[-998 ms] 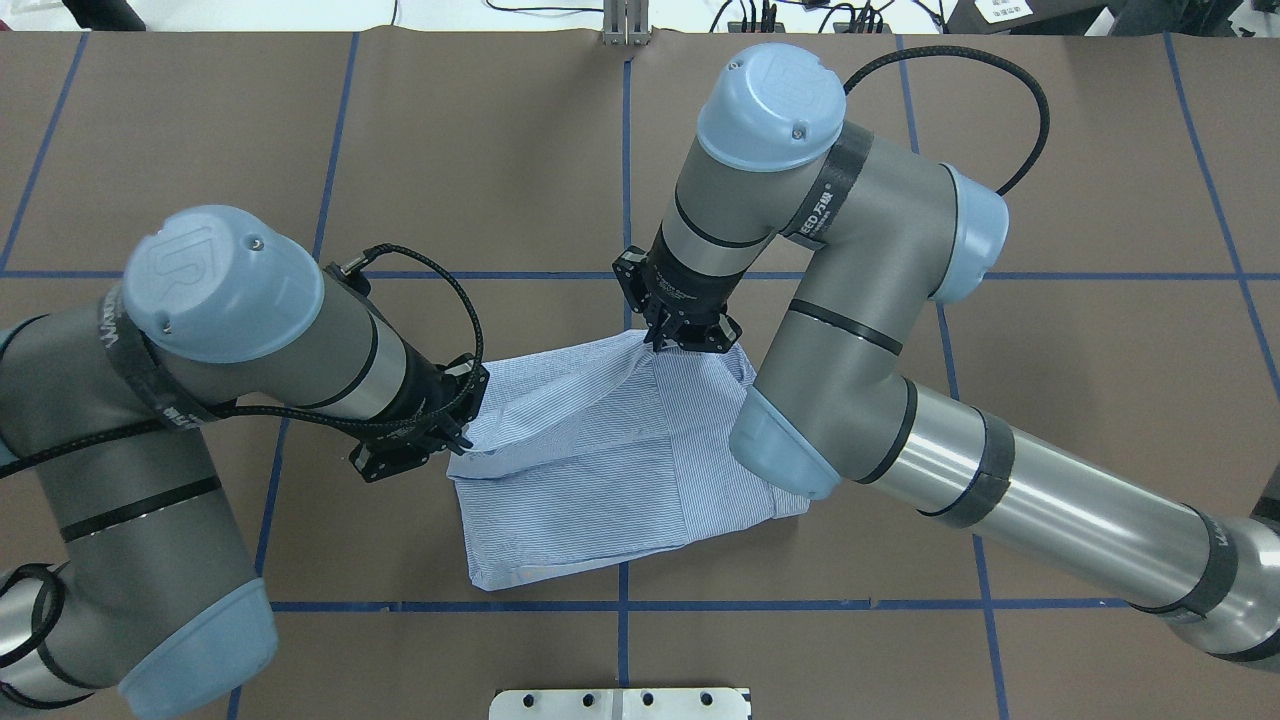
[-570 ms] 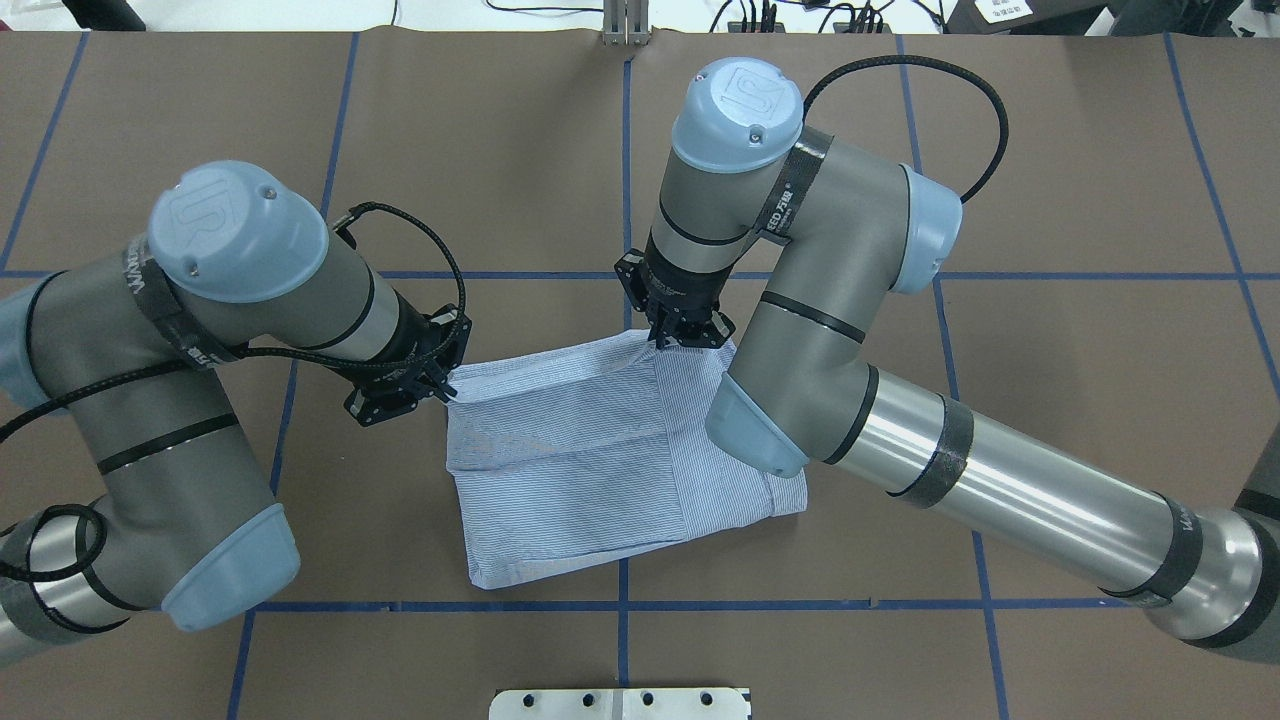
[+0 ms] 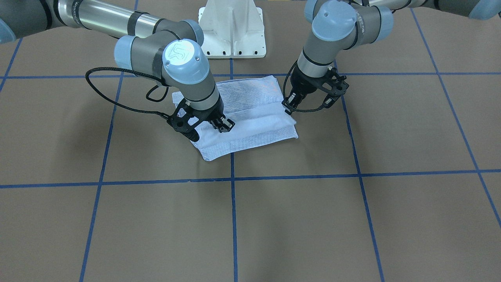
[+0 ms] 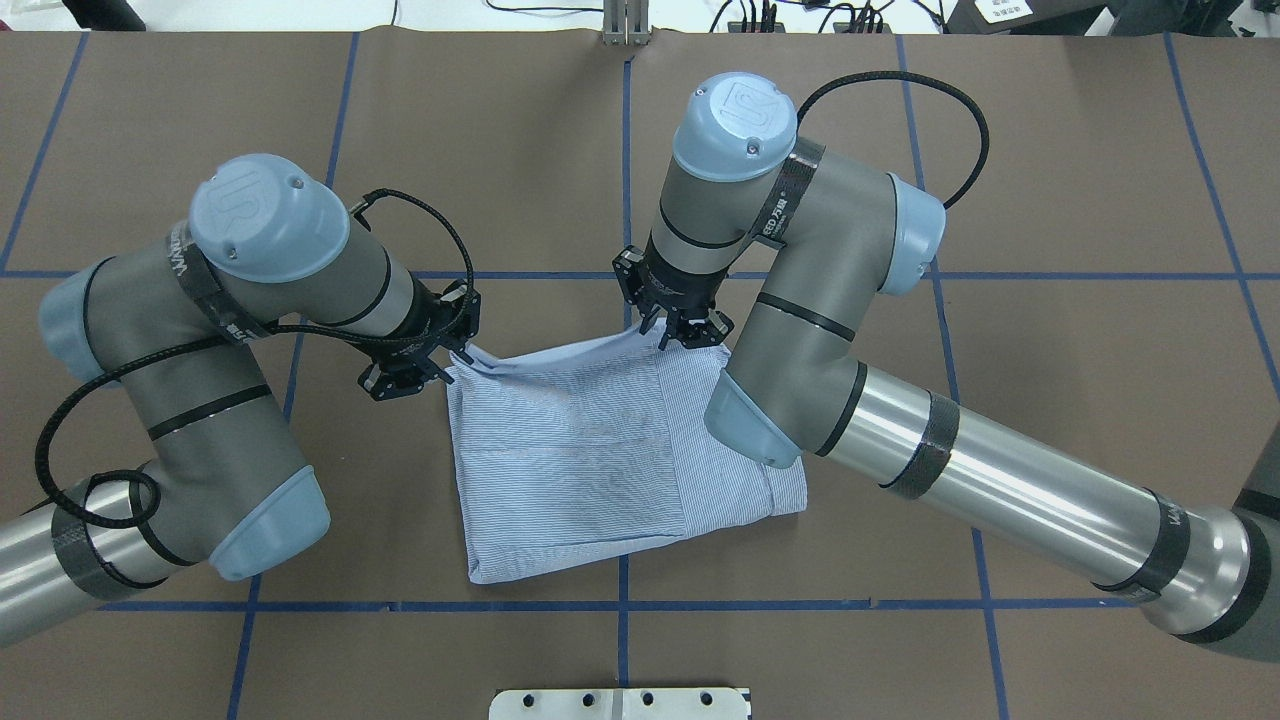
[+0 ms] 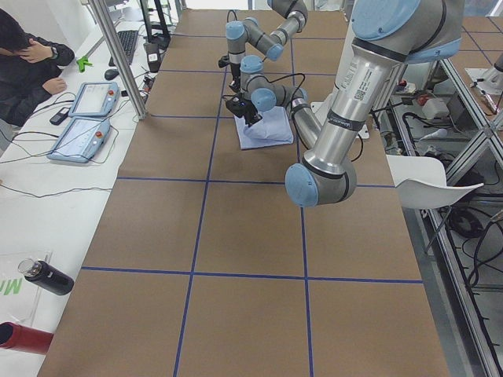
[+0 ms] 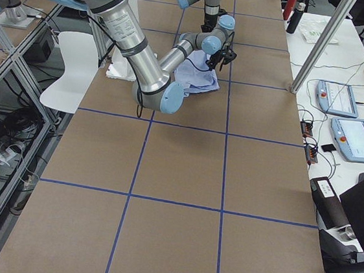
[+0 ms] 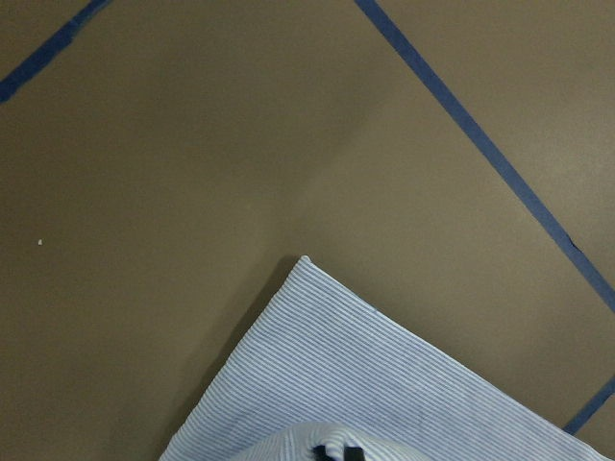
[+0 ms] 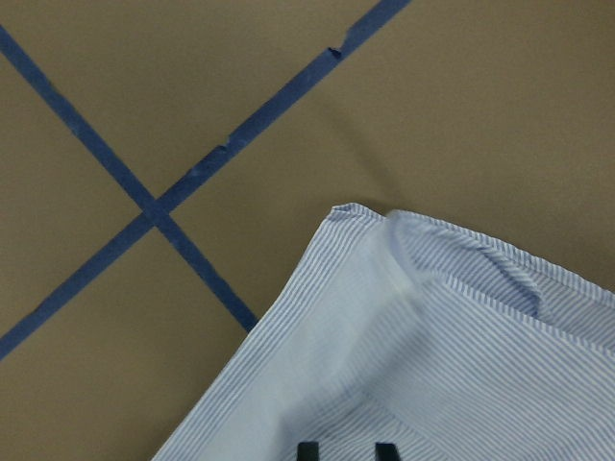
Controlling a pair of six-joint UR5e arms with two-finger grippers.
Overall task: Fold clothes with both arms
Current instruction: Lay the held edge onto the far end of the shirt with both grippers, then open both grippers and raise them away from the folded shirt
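Note:
The light blue-and-white striped shirt (image 4: pixel 570 470) lies folded into a rough rectangle on the brown table, and also shows in the front view (image 3: pixel 254 131). My left gripper (image 4: pixel 452 358) is opening at the far left corner of its top layer; it also shows in the front view (image 3: pixel 289 110). My right gripper (image 4: pixel 665 338) is opening at the far edge near the middle and also shows there (image 3: pixel 224 126). The edge between them is pulled nearly straight, slightly raised. The left wrist view shows a lower shirt corner (image 7: pixel 365 384); the right wrist view shows a folded edge (image 8: pixel 461 365). Collar, pocket and buttons are hidden.
Blue tape lines (image 4: pixel 624 200) grid the table. The white pedestal base (image 3: pixel 232 35) stands just behind the shirt. A metal plate (image 4: pixel 620 703) sits at the near edge. An operator (image 5: pixel 27 63), teach pendants (image 5: pixel 78 129) and bottles (image 5: pixel 47 277) are beside the table's far side.
My left gripper has moved away from the robot's side with the shirt's corner, spreading the top layer flatter. My right gripper has barely shifted and is letting go of the far edge.

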